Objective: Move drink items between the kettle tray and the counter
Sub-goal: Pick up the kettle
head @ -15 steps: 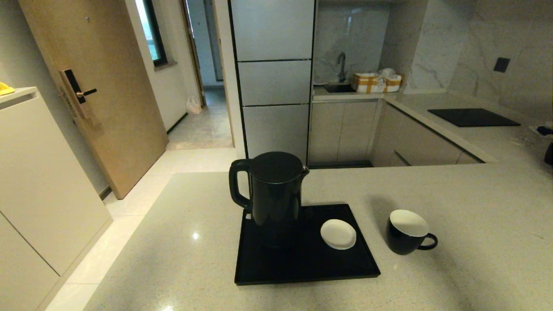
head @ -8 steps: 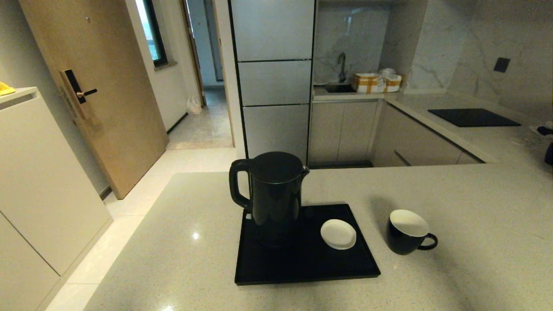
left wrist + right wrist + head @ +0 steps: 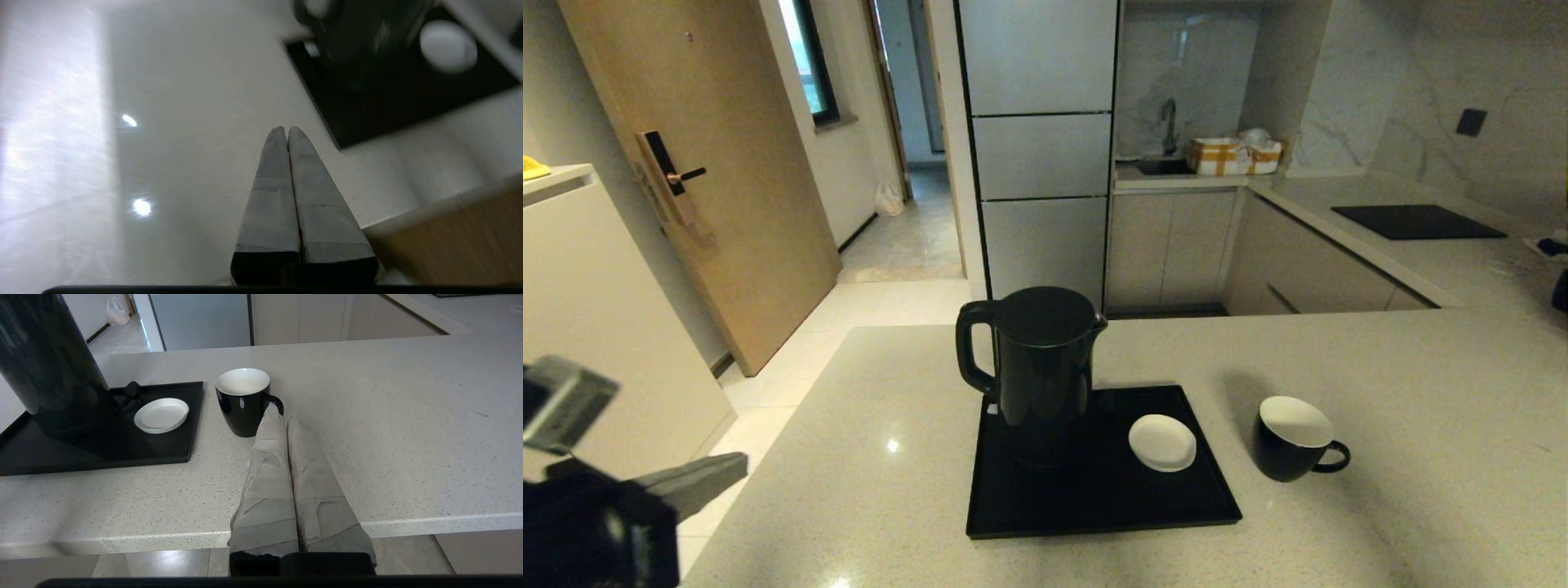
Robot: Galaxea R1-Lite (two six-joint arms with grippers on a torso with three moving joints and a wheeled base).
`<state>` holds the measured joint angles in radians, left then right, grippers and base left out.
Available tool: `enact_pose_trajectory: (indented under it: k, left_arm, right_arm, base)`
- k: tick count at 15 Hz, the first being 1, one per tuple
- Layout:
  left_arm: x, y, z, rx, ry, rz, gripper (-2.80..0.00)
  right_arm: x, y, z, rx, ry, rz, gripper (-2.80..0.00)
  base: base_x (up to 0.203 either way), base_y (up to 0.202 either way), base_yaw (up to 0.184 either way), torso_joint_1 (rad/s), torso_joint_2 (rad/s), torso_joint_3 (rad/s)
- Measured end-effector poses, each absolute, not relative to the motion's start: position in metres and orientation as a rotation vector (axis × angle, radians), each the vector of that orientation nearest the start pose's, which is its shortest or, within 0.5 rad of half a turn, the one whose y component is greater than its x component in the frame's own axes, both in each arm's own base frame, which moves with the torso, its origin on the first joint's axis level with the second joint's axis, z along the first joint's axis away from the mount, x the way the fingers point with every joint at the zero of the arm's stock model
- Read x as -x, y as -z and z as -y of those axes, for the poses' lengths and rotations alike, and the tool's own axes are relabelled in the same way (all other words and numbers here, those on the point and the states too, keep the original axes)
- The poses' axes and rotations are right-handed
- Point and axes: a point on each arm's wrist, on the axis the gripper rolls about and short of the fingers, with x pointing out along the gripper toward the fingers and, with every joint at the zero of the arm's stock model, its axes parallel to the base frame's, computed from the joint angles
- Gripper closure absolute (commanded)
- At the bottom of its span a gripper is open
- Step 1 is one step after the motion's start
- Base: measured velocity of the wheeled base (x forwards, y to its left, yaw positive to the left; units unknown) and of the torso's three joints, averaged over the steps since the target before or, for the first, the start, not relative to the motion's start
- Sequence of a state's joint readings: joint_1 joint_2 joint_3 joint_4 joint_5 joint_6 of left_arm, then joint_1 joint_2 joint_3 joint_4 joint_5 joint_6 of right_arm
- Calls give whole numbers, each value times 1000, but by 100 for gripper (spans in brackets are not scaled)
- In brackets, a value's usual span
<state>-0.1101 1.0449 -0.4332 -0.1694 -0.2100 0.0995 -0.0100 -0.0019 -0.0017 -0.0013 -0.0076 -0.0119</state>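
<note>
Left gripper (image 3: 287,130) is hovering above the counter (image 3: 1380,392), fingers pressed together; kettle (image 3: 1043,367) is sitting on the tray (image 3: 1103,498), cup (image 3: 1290,438) beside it; right gripper (image 3: 281,412) closed too.

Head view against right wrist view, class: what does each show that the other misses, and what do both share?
Only the head view shows the left end effector at the counter's left edge, and the kettle's lid. Only the right wrist view shows the right end effector, fingers shut. Both show the kettle, saucer, tray, cup and counter.
</note>
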Motion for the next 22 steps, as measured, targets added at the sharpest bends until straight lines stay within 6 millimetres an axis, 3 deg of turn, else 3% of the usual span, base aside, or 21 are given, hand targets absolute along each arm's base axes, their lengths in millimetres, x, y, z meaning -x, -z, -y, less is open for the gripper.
enact_pose_trajectory:
  k: [3, 7, 10, 12, 16, 22]
  left_arm:
    - [-193, -140, 41, -96, 412, -518, -280]
    - [-264, -101, 85, -152, 420, -442, -280]
    - [-299, -87, 114, -178, 373, -371, -280]
    - [-323, -90, 127, -183, 341, -323, -280]
    - [-345, -82, 146, -198, 295, -301, -280]
    - [-357, -73, 155, -216, 259, -301, -280]
  right_arm:
    - [23, -76, 0, 12, 19, 5, 0]
    - [23, -76, 0, 12, 19, 5, 0]
    - [23, -76, 0, 12, 18, 5, 0]
    - [23, -76, 0, 12, 19, 4, 0]
    - [23, -76, 0, 12, 18, 5, 0]
    - [23, -76, 0, 12, 19, 4, 0]
  base:
    - [0, 0, 0, 0, 0, 0]
    - [0, 0, 0, 0, 0, 0]
    - [0, 0, 0, 0, 0, 0]
    - [0, 0, 0, 0, 0, 0]
    - [0, 0, 0, 0, 0, 0]
    - [0, 0, 0, 0, 0, 0]
